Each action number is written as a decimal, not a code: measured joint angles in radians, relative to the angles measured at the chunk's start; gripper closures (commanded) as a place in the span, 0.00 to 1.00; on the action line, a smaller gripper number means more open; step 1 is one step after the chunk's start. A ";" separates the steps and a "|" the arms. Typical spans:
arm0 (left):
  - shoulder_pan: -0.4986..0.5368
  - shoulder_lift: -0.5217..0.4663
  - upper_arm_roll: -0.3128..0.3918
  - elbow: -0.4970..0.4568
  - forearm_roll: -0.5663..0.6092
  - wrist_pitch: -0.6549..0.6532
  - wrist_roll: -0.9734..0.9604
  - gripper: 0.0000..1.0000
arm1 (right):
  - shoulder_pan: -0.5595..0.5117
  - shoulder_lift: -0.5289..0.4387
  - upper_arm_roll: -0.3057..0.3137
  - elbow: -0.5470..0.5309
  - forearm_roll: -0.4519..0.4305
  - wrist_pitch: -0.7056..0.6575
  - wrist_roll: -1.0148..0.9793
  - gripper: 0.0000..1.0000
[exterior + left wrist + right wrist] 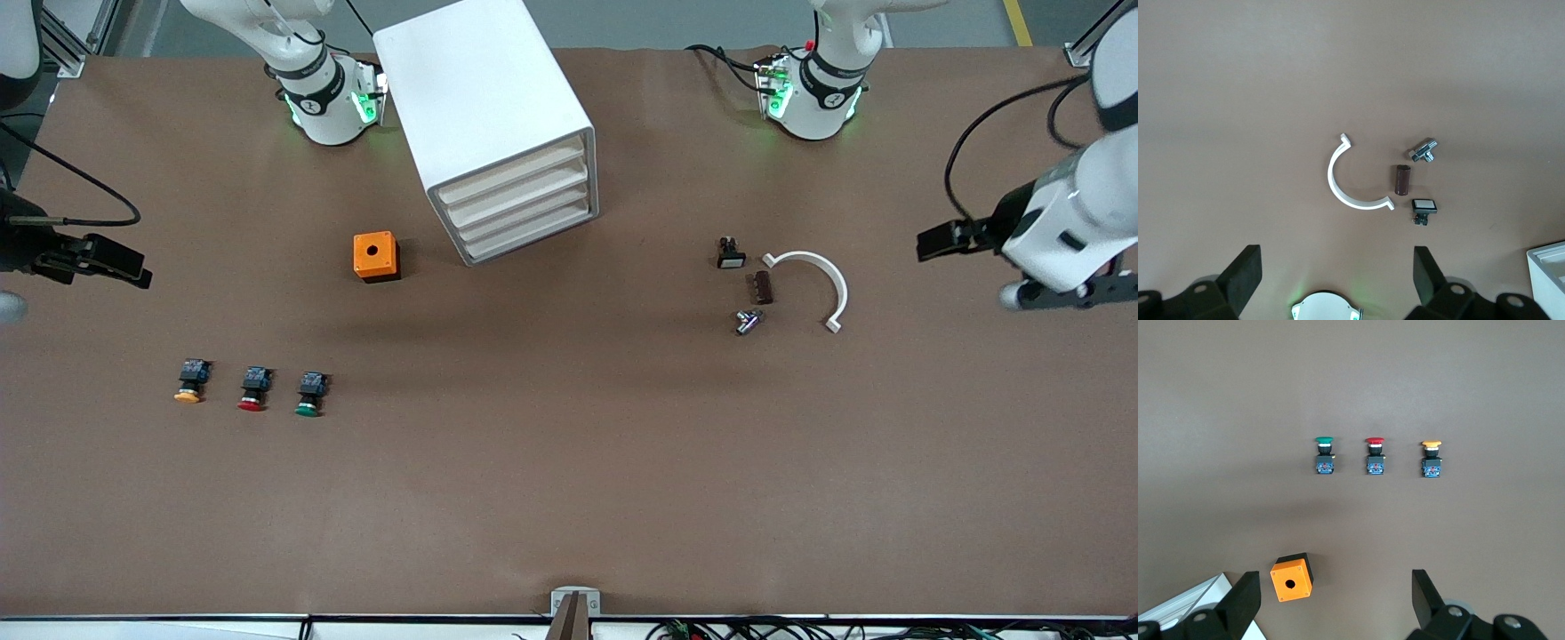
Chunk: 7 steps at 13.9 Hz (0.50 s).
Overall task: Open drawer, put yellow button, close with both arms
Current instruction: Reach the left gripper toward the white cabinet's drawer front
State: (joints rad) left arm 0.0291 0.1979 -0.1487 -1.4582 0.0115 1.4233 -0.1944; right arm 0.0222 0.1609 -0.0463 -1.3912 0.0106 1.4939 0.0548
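At upper centre of the front view, the shut cream-fronted top drawer (514, 172) of the tall white cabinet (484, 116) faces the lower right. The left hand (1080, 293) is moving near the right edge, the right hand (98, 262) waits at the left edge, both released and empty. The yellow-capped push button (190, 380) lies at lower left, nearest the right hand.

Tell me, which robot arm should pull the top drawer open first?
Probably the right. Both grippers hang with fingers open, but the right gripper is at the cabinet's end of the table, beside the yellow button. The left gripper is moving over the other end, and the drawer is shut.
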 measured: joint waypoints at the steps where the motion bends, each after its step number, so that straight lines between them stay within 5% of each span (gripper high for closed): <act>1: -0.008 0.044 0.000 0.018 0.000 0.004 -0.025 0.00 | -0.003 0.000 -0.003 0.000 -0.005 0.000 0.000 0.00; 7: -0.089 0.234 -0.005 0.070 -0.005 0.085 -0.516 0.00 | -0.109 0.042 -0.014 -0.003 -0.093 0.048 0.000 0.00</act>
State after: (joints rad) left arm -0.0599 0.4317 -0.1533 -1.3881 0.0066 1.5087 -0.7107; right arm -0.0865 0.2025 -0.0601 -1.3939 -0.0824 1.5419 0.0548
